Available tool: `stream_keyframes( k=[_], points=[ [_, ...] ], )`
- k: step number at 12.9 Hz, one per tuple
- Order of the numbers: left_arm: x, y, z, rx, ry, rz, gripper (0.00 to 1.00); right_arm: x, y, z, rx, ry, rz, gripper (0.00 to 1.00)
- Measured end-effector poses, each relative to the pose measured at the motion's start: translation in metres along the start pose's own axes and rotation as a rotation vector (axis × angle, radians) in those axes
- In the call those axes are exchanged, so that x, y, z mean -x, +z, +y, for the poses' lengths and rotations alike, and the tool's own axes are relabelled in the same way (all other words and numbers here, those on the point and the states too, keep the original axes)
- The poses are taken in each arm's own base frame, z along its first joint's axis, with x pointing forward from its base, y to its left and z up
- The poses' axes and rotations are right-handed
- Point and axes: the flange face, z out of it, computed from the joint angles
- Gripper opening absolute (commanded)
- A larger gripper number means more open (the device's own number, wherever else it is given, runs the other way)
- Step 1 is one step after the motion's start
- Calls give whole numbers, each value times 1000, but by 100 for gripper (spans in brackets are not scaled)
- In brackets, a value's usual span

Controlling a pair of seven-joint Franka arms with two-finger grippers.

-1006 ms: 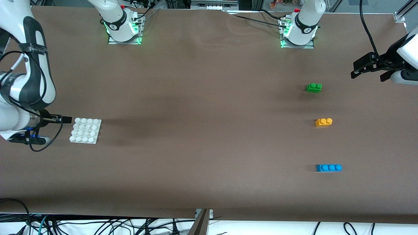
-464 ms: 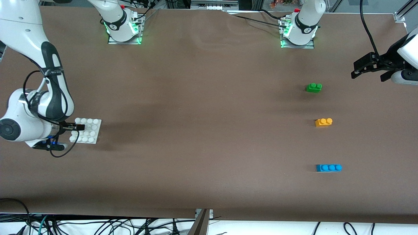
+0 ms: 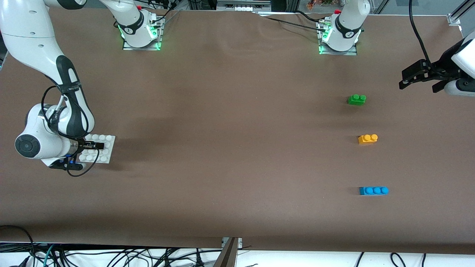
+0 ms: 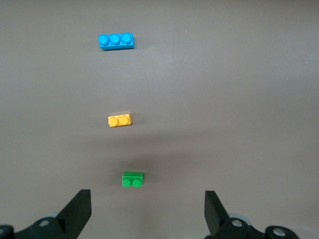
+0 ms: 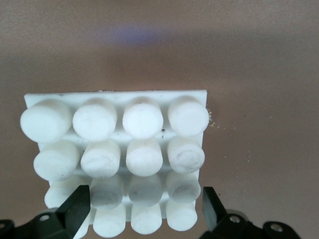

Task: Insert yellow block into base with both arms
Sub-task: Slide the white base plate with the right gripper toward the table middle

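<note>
The yellow block (image 3: 367,139) lies studs up, long axis along the table's length. The right gripper (image 5: 142,211), fingers apart, is over the base (image 3: 106,148); the left gripper (image 4: 147,211) waits, fingers apart.

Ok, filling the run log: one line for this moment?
right gripper: open, over base | left gripper: open, waiting | yellow block: on table

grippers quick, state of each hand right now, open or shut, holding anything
Left hand: open, holding nothing, up over the table near the green brick.
Right hand: open, holding nothing, fingers spread over the base.
</note>
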Motion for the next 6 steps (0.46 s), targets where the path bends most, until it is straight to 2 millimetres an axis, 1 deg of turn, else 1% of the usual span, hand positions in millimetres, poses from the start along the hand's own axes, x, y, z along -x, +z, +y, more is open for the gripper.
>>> stream_keyframes(
  k=[6],
  points=[
    [0, 0, 0, 0, 0, 0, 100, -3, 8, -2, -21, 12, 35, 100]
  ],
)
